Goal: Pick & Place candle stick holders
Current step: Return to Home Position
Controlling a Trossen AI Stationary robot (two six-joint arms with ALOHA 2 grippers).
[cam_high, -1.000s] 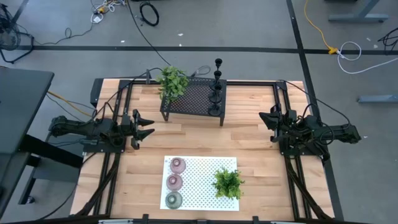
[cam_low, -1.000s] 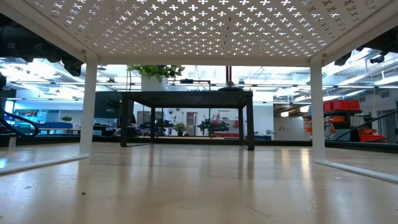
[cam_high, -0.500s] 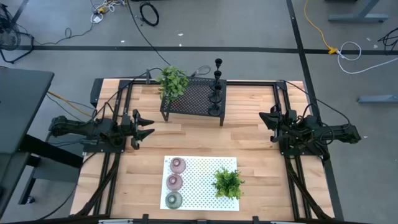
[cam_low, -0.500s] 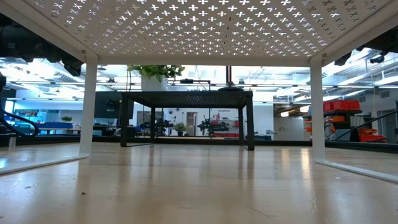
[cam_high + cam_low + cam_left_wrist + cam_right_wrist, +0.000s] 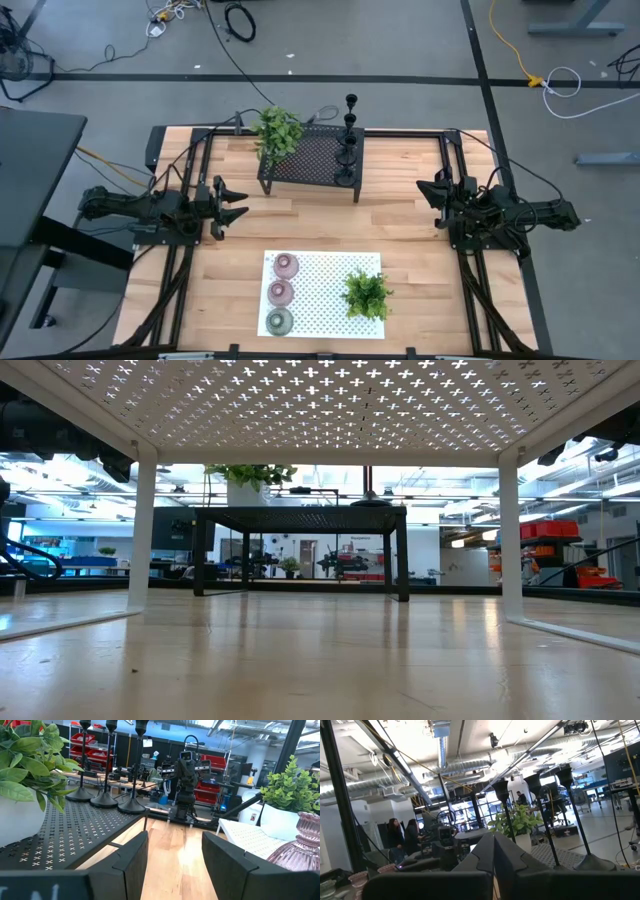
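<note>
Three slim black candle stick holders (image 5: pixel 348 148) stand by their round bases on the right end of the black mesh rack (image 5: pixel 310 160); the left wrist view shows them too (image 5: pixel 103 795). Two pink glass holders (image 5: pixel 287 265) (image 5: pixel 281 291) and one olive-green one (image 5: pixel 279 320) sit on the white perforated stand (image 5: pixel 330 280). My left gripper (image 5: pixel 243 203) (image 5: pixel 172 865) is open and empty at the table's left. My right gripper (image 5: pixel 430 203) (image 5: pixel 494 855) is shut and empty at the table's right.
One leafy plant (image 5: pixel 278 130) stands on the mesh rack's left end, another (image 5: pixel 367 293) on the white stand's right part. Bare wood lies between rack and stand (image 5: pixel 330 225). People (image 5: pixel 400 837) stand in the room beyond the table.
</note>
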